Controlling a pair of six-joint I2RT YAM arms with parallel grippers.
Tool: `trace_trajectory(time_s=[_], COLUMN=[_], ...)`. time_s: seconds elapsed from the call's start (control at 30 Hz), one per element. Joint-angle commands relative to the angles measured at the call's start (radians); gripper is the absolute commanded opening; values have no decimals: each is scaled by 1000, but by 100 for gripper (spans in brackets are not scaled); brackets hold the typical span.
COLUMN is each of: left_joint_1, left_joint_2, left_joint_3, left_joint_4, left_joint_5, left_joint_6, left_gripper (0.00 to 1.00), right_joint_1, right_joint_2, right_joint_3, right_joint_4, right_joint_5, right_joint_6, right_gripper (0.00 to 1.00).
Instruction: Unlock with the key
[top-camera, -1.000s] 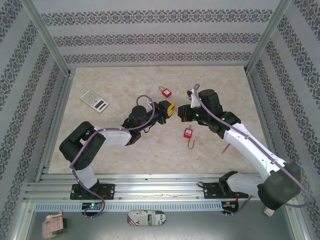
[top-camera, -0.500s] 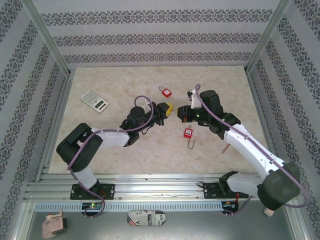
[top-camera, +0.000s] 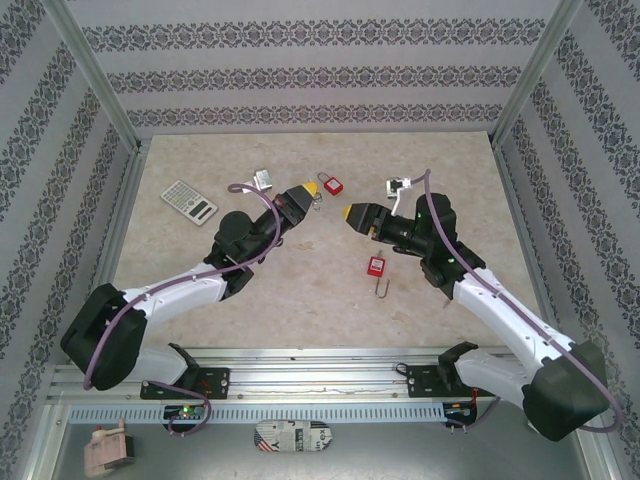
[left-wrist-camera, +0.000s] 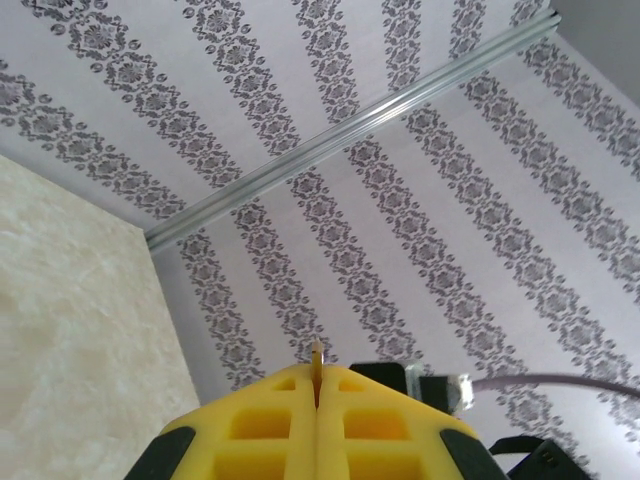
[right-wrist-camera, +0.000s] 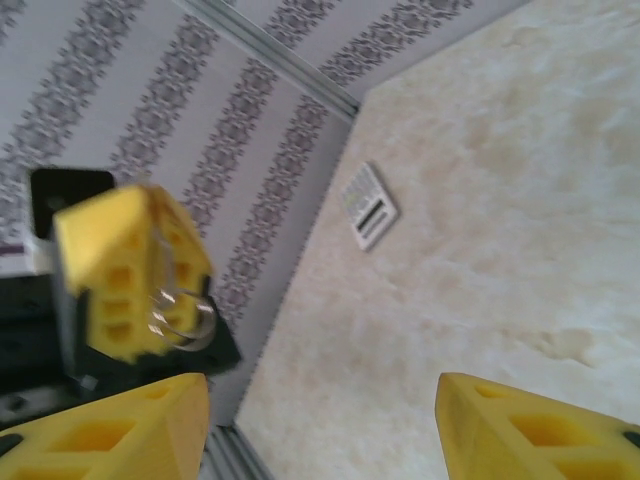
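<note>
Between the arms, above the mottled beige surface (top-camera: 300, 300), a thin metal key (left-wrist-camera: 318, 356) pokes its blade tip from the left fingers (left-wrist-camera: 265, 425), whose blocky yellow pads with square hollows press together on it. A wire ring (right-wrist-camera: 185, 320) hangs there. The right fingers (right-wrist-camera: 125, 430) gape apart, empty. The left arm (top-camera: 180, 290) and right arm (top-camera: 500, 310) stretch far and inward, tips facing. The far red padlock (top-camera: 331, 185) lies just beside the left fingers, the near red padlock (top-camera: 376, 266) near of the right fingers.

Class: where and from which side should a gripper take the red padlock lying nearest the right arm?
Probably the red padlock by its blocky body, from above, closing across its width: it lies flat on the beige table, thin metal shackle pointing to the near edge.
</note>
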Motion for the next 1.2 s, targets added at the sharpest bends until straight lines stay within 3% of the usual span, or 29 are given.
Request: trace_trajectory(time_s=[0.0, 0.17, 0.43, 0.57, 0.7, 1.17], left_joint_1=[-10, -24, -36, -42, -46, -55], left_joint_2=[18, 24, 54, 63, 70, 96], left_joint_3=[-20, -3, -17, -24, -33, -45], left_joint_4=[76, 60, 168, 203, 225, 275], left_joint_5=[12, 12, 10, 3, -5, -27], left_joint_6=[109, 126, 105, 95, 91, 88], left_gripper=[0, 0, 0, 0, 0, 0], right_joint_1=[34, 76, 82, 86, 94, 114], right_joint_2=[17, 48, 143, 176, 192, 224], right_joint_3=[-8, 10, -5, -8, -5, -12], right_joint_4=[197, 225, 387, 455, 484, 594], right_joint_5=[-42, -39, -53, -58, -60, -81], right_joint_6=[76, 51, 120, 146, 156, 226], right_gripper=[62, 61, 54, 47, 33, 16])
